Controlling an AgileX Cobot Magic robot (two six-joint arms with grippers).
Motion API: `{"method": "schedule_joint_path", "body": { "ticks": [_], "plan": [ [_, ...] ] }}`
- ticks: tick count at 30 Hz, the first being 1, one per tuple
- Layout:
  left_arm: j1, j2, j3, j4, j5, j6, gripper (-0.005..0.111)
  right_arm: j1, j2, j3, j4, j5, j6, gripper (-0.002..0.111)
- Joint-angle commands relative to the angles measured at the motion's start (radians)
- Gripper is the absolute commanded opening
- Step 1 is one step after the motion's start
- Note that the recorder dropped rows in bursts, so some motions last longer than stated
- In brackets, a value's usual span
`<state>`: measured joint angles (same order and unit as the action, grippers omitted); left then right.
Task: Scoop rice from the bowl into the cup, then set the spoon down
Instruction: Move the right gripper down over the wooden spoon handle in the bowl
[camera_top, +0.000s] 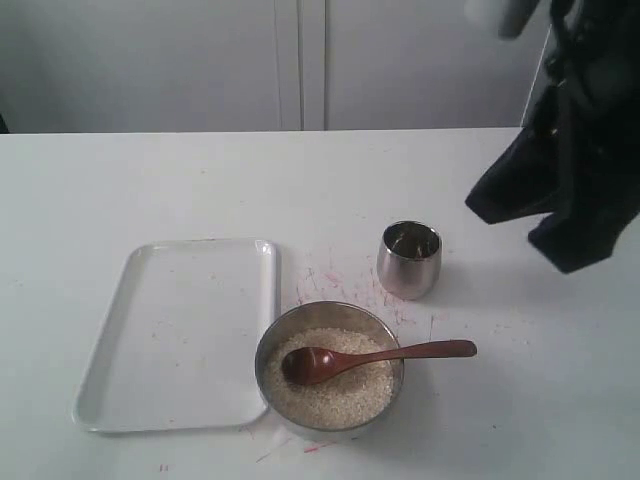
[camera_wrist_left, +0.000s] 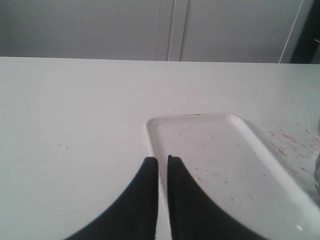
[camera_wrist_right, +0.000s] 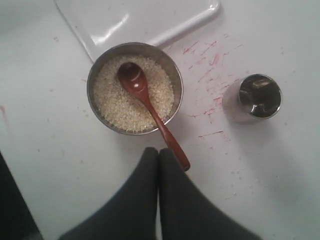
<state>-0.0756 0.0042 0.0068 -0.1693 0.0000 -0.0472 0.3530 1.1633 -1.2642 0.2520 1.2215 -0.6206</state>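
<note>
The steel bowl (camera_top: 268, 338) sits near the table's front edge, filled with white rice (camera_top: 340, 395). The brown wooden spoon (camera_top: 420, 351) lies in it, its oval end on the rice and its handle sticking out over the rim to the right. The small steel cup (camera_top: 410, 258) stands upright behind and to the right of the bowl. In the right wrist view, my right gripper (camera_wrist_right: 159, 150) is shut and empty, high above the table beside the end of the spoon (camera_wrist_right: 160, 122) handle. My left gripper (camera_wrist_left: 162, 159) is nearly shut with nothing held, pointing level in front of the tray.
A white rectangular tray (camera_top: 180, 330) lies left of the bowl. Red specks mark the table between bowl and cup. The black right arm (camera_top: 570, 170) hangs at the upper right. A pale wall stands behind the table.
</note>
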Motion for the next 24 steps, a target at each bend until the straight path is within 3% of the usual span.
{"method": "schedule_joint_path", "body": {
  "ticks": [1,12,24],
  "plan": [
    [-0.005,-0.004,-0.007,-0.005,0.000,-0.001,0.014,0.072,0.061,-0.001,-0.068,0.000,-0.012,0.000],
    [-0.005,-0.004,-0.007,-0.005,0.000,-0.001,0.014,0.206,0.178,0.101,-0.313,0.000,-0.012,0.000],
    [-0.005,-0.004,-0.007,-0.005,0.000,-0.001,0.014,0.209,0.180,0.222,-0.341,0.000,-0.008,0.000]
  ]
}}
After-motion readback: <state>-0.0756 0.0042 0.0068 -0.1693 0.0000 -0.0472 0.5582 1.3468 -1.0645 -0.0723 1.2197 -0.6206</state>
